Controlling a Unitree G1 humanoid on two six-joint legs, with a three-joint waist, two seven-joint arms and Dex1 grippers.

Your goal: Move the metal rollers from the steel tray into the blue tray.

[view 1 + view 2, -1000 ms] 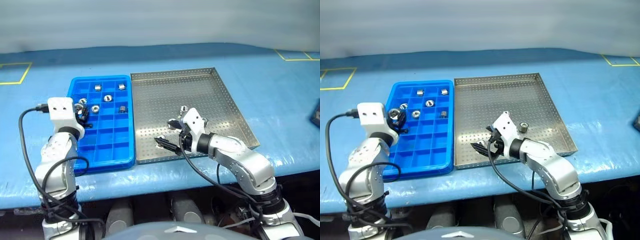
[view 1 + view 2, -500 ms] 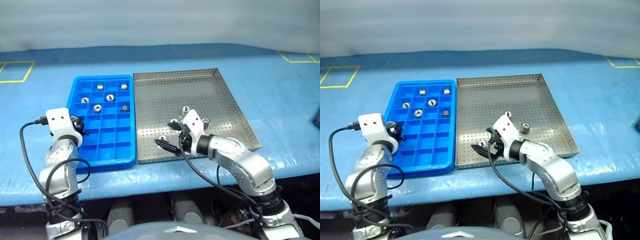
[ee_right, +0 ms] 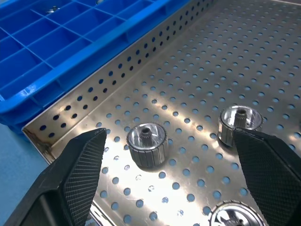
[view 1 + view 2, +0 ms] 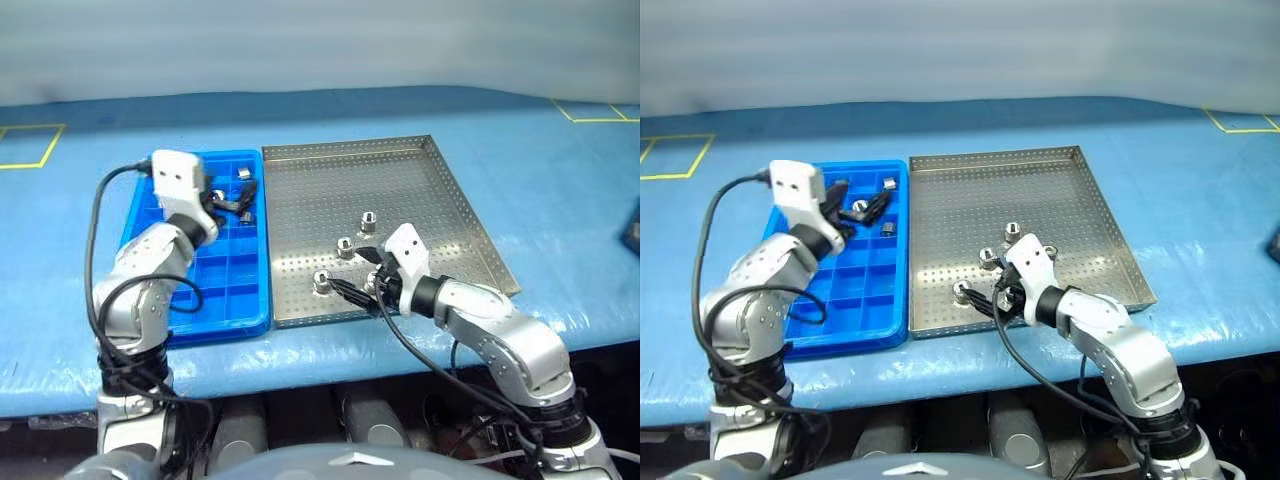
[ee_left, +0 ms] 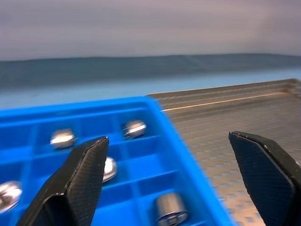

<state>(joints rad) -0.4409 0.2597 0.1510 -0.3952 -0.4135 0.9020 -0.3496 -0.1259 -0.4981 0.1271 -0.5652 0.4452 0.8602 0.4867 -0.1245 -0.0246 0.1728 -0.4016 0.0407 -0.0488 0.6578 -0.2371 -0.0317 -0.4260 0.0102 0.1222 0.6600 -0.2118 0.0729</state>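
Observation:
The steel tray lies right of the blue tray. Several metal rollers stand in the steel tray's near half. My right gripper hangs open low over that part; in the right wrist view one roller sits between its fingers, untouched, with another roller further on. My left gripper is open and empty above the blue tray's far compartments, which hold several rollers.
Both trays rest side by side on a blue table cover. Yellow tape marks sit at the far left and far right corners. A dark object shows at the right edge.
My left gripper rose and swung right from the blue tray's left rim to over its far compartments, and opened; the roller it held is gone from its fingers. The right gripper shifted slightly right.

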